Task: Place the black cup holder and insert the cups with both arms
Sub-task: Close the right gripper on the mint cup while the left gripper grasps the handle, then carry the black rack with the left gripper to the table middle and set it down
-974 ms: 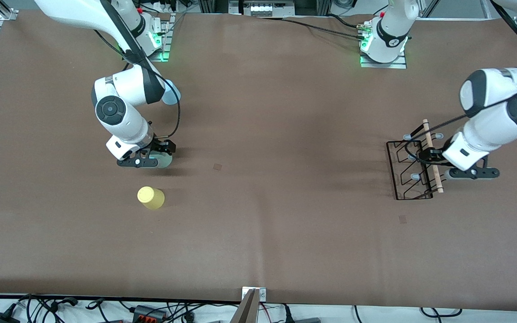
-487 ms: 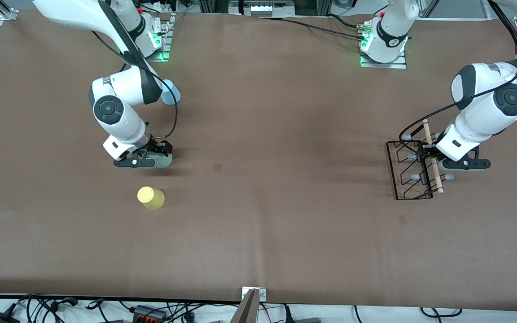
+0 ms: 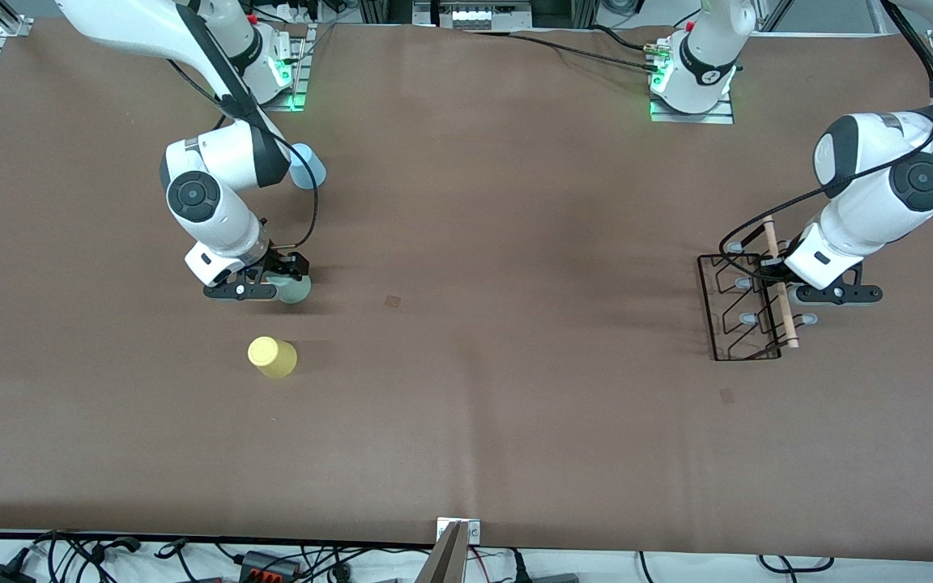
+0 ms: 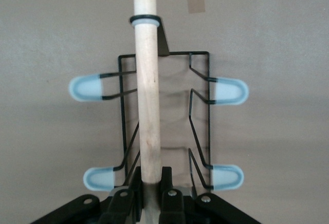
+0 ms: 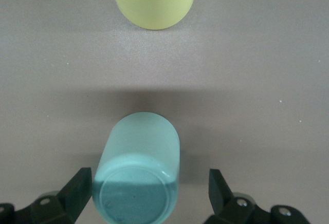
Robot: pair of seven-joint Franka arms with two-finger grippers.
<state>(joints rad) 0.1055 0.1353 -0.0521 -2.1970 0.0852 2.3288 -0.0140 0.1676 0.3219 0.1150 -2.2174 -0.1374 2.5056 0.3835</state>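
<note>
Nearest the front camera, toward right arm's end of the counter: yellow cup, upside down, standing free, nothing touching it. Next: green cup, also upside down, w/ right pincer low around it, fingers wide apart either side, not yet pinching. At about the same depth, toward left arm's end: black wire rack lying on the counter, wooden rod along its top, blue-capped pegs sticking out both sides; left pincer clamped together on the rod near its middle. Farthest: light blue cup, partly hidden by right arm's elbow. Handling, est.: rack light, stiff, but long, so an end grip would likely let it swing or tip; mid-rod hold is steadier; thin wires give poor purchase. Cups light, thin plastic, smooth, slightly tapered; take by the sides, gentle squeeze, may slip or deform. Obstacles: none between rack and mid-counter; yellow cup near the green one, could get knocked on lift; cups and rack well apart. Two small tape marks on the counter.
</note>
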